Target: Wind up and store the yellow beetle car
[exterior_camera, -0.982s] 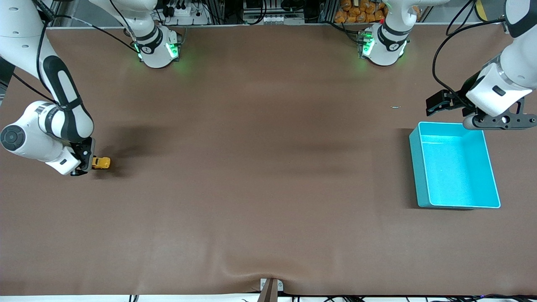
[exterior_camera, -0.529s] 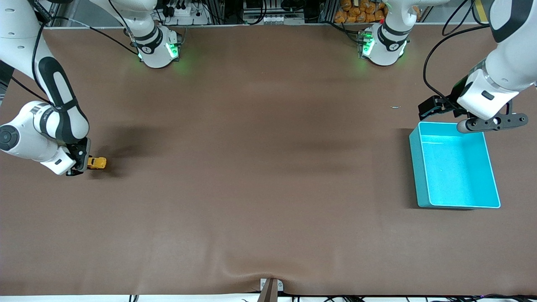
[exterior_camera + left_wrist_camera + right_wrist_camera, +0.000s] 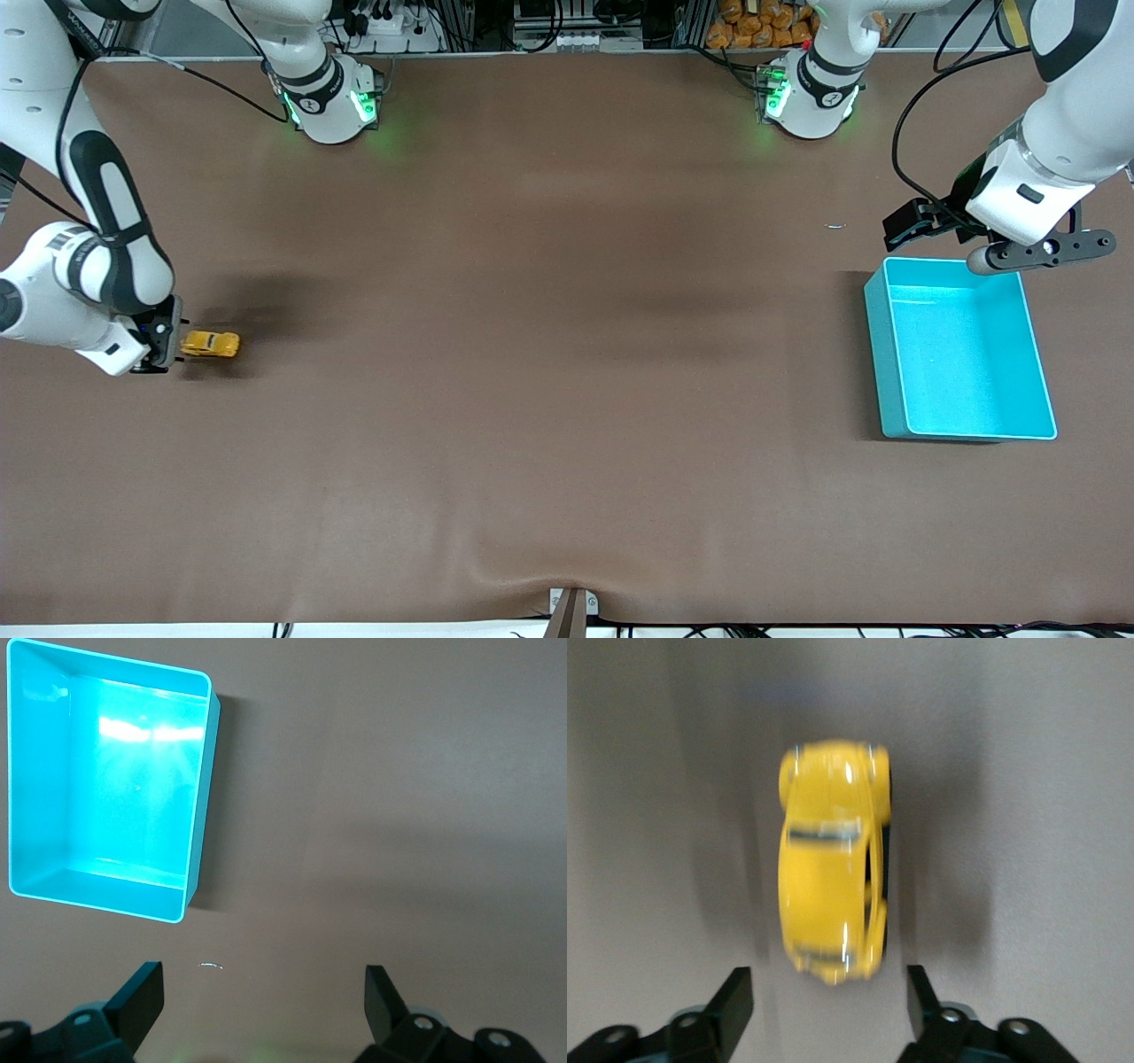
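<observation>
Right gripper [image 3: 828, 1005] open beside yellow beetle car [image 3: 831, 859].

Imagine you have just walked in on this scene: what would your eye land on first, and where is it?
The bright teal bin stands out most, sitting empty toward the left arm's end of the brown table, with the open left gripper over the table beside it. Next is the tiny yellow beetle car, on its wheels at the right arm's end, just clear of the open right gripper.
</observation>
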{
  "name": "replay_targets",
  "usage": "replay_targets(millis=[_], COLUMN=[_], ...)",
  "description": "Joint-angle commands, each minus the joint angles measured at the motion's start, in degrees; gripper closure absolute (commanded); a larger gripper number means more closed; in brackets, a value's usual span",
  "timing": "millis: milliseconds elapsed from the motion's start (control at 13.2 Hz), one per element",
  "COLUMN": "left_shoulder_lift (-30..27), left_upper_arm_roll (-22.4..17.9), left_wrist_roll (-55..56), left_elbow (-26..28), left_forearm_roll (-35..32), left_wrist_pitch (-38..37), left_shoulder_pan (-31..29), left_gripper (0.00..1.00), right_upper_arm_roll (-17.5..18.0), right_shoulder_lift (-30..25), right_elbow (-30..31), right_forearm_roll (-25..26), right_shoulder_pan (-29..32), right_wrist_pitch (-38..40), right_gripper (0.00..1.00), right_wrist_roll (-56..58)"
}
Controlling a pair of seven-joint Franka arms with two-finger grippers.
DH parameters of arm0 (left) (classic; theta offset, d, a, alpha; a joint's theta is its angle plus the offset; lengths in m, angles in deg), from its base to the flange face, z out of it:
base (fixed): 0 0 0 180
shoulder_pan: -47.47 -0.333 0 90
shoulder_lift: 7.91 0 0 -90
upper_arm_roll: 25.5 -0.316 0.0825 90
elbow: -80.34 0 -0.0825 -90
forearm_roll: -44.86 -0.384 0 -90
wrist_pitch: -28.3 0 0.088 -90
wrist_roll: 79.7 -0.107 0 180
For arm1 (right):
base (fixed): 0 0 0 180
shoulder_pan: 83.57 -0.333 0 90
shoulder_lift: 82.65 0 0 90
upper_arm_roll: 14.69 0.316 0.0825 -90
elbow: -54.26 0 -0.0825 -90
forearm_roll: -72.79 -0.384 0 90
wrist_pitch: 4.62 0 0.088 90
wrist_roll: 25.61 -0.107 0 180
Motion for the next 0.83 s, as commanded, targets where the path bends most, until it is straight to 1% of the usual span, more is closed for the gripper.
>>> replay_targets(millis=[0, 227, 453, 604, 755], left_shoulder_lift=[-1.5, -1.4, -1.3, -1.1, 0.2], left_upper_arm_roll=[0.7, 0.7, 0.7, 0.7, 0.7], left_wrist_roll=[0.9, 0.9, 1.1, 2.0, 2.0], left_elbow=[1.5, 1.5, 1.8, 3.8, 4.8], left_forearm_roll=[-1.1, -1.0, -1.0, -1.0, -1.1], left_wrist_pitch=[1.1, 1.1, 0.9, 1.1, 1.1], left_shoulder_pan=[-0.6, -0.6, -0.7, -2.1, -4.7], left_gripper=[0.00, 0.00, 0.00, 0.00, 0.00], right_upper_arm_roll=[0.7, 0.7, 0.7, 0.7, 0.7], right_shoulder_lift=[0.7, 0.7, 0.6, 0.6, 0.6], right_elbow=[-5.4, -7.4, -7.6, -7.6, -7.6], right_forearm_roll=[-1.8, -1.8, -1.8, -1.9, -1.9], right_shoulder_pan=[2.5, 3.0, 3.1, 3.1, 3.3], right_wrist_pitch=[7.5, 11.0, 11.2, 11.2, 11.2], right_gripper=[0.00, 0.00, 0.00, 0.00, 0.00], right_wrist_roll=[1.1, 1.2, 1.1, 1.1, 1.1])
